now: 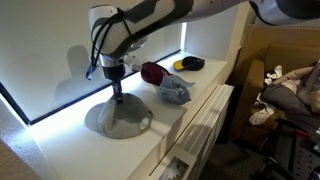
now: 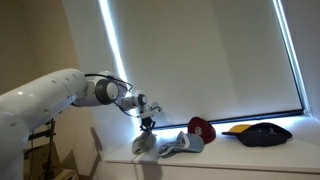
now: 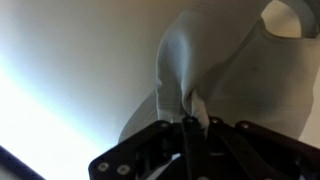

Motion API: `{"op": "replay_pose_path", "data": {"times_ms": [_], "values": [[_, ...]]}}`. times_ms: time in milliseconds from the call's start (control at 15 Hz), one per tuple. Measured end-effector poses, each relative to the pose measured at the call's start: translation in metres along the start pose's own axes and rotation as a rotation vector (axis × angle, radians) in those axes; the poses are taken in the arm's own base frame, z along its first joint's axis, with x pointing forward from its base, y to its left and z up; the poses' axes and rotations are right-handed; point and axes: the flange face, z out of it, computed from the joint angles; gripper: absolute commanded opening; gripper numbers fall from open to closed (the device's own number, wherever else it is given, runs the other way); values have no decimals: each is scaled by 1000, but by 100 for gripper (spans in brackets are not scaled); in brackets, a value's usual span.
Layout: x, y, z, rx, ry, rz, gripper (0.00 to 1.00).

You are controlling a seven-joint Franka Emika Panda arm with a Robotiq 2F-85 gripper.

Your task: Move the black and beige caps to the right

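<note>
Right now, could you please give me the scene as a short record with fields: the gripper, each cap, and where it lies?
gripper: the gripper is shut, pinching a fold of the beige cap, as the wrist view shows
beige cap: lies on the white ledge, at one end of the row
blue-grey cap: next along the row, free
maroon cap: close beside the blue-grey cap; contact cannot be told
black cap: at the far end of the row, yellow brim visible, untouched
</note>
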Motion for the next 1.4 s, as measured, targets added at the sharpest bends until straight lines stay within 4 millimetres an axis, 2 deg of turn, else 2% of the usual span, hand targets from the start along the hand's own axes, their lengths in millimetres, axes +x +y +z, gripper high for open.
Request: {"op": "replay_pose_path", "data": {"times_ms": [200,400,600,867,1133,1400], "values": [[5,0,-43,-131,-4,31,1],[0,-3,-86,-227,2,42,1],[-9,-5,-133,-324,33,43,1],[-31,0,-210,-441,119,62,1],[-76,12,-287,-512,176,132,1],[-150,29,-344,-440,105,313,1]]}}
